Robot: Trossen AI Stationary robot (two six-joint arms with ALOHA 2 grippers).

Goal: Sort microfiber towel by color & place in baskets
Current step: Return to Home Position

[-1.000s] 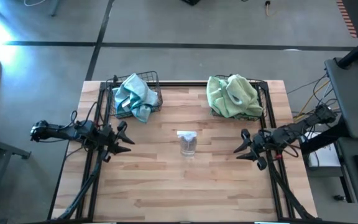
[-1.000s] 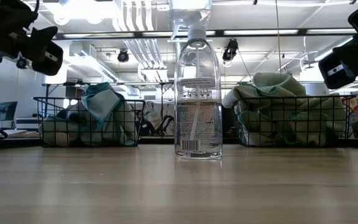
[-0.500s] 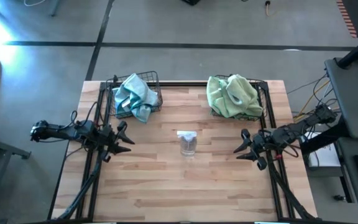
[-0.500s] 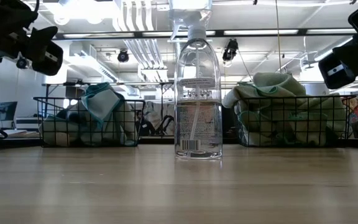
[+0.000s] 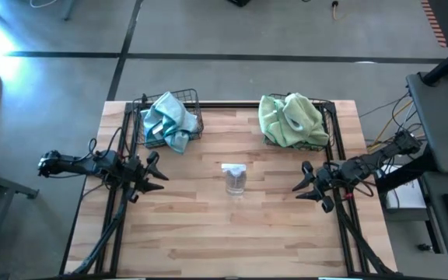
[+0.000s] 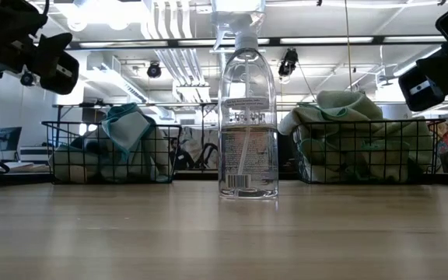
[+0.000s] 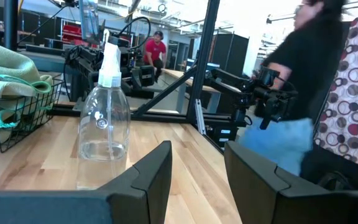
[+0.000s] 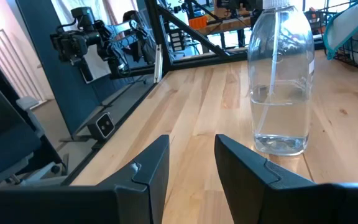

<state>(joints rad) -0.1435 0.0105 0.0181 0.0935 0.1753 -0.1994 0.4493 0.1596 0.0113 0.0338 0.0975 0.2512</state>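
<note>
"Where were the towels?"

"The blue towels (image 5: 168,118) lay heaped in the left basket (image 6: 62,159) at the far edge of the table (image 5: 232,241), with one fold drooping over the basket's rim toward the middle of the table. The green towels (image 5: 290,118) were piled in the right basket (image 6: 422,155) and rose above its wire rim. The two baskets stood well apart along that same far edge."

"And your pincers?"

"My left pincer (image 5: 159,168) hung raised over the left side of the table, apart from the left basket. Its fingers were spread and held nothing. My right pincer (image 5: 301,178) hung raised over the right side, apart from the right basket, and its fingers were likewise parted and empty. The two pointed inward, toward each other."

"What stood between them?"

"A clear spray bottle (image 5: 235,180) stood upright near the middle of the table, about midway between my two pincers and touching neither. It had a white spray head and liquid filling it nearly halfway. From table height it stood in front of the gap between the baskets."

"Anyone beyond the table?"

"Past my left pincer's fingers I saw a person in a dark top (image 7: 303,68), blurred, just off the table's right side. A person in a red shirt (image 7: 156,48) was farther back in the room."
</note>
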